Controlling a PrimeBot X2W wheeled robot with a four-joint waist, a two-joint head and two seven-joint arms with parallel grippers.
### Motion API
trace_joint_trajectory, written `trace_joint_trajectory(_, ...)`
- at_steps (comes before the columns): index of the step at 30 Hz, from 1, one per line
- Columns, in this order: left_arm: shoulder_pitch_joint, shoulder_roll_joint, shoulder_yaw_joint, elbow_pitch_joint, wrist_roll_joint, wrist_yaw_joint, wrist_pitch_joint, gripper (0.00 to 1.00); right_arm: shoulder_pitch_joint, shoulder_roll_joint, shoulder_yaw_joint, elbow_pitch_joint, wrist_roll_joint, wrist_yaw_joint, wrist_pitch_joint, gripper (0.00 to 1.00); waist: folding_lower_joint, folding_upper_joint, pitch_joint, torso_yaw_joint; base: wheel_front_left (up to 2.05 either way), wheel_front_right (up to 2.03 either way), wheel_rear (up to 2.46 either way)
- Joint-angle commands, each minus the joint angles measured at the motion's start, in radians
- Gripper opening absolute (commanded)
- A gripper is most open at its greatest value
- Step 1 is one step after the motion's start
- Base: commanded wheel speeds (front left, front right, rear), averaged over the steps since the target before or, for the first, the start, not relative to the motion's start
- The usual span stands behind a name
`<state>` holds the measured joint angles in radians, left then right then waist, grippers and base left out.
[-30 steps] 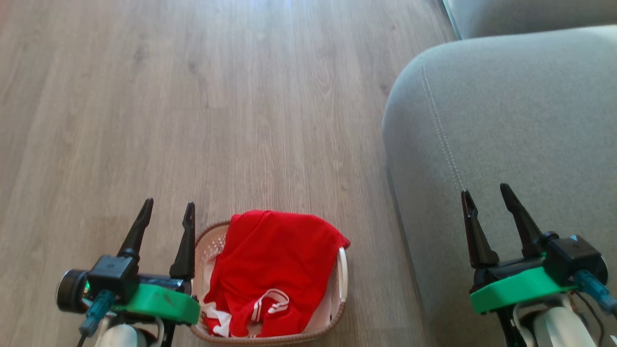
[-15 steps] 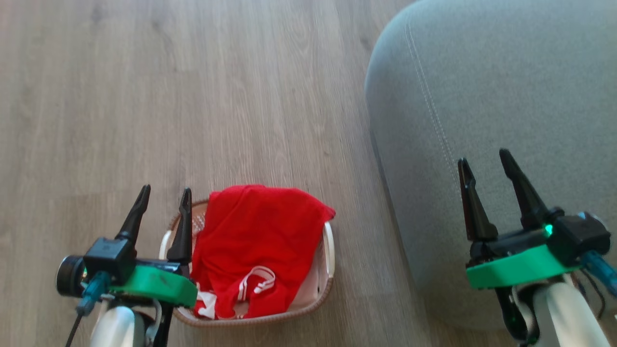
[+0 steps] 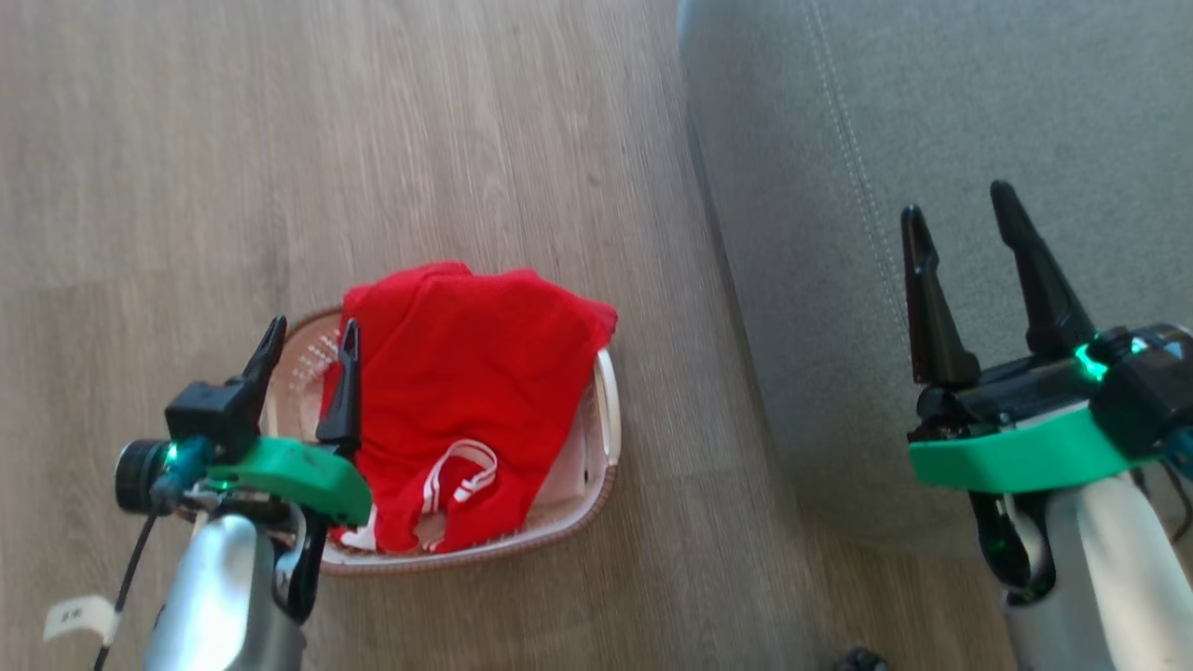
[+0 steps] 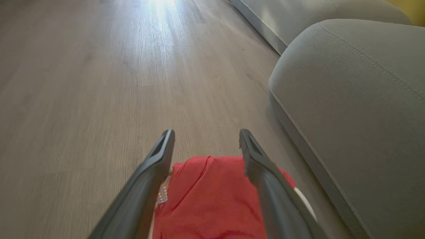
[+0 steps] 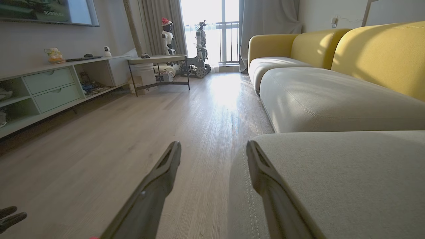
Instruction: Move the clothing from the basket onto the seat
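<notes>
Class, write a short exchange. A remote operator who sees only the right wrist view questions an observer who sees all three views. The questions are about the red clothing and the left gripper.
Operator: My view has the seat and the floor. Where is the clothing?
Observer: It lies in the basket, which stands on the floor to the seat's left, with a gap between them.
Operator: Where is the left gripper relative to it?
Observer: In the head view it is over the basket's left side, at the clothing's edge, with its jaws open and nothing held.
</notes>
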<state>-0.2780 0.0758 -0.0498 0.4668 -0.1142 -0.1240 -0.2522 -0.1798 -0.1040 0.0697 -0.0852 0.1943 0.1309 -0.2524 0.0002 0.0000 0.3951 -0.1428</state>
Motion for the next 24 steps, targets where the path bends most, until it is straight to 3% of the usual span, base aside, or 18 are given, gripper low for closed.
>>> trace_joint_trajectory(1,-0.026,0.022,0.026,-0.009,-0.006,-0.003,-0.01,1.0,-0.023,-0.005,0.018,-0.041,-0.005,0.0,-0.009,1.0,-0.0002,0.0,0.036,-0.014,0.0,0.0,0.0)
trace_joint_trajectory(15,-0.29,0.056,-0.031,0.449,-0.075,-0.006,0.017,1.0,-0.114,0.009,0.041,-0.096,-0.011,0.0,-0.009,1.0,-0.0002,0.0,0.205,-0.049,0.0,0.0,0.0)
trace_joint_trajectory(24,-0.445,0.088,-0.072,0.661,-0.078,-0.007,0.067,1.0,-0.158,0.025,0.06,-0.133,-0.011,0.0,-0.009,1.0,-0.0002,0.0,0.319,-0.087,0.0,0.0,0.0)
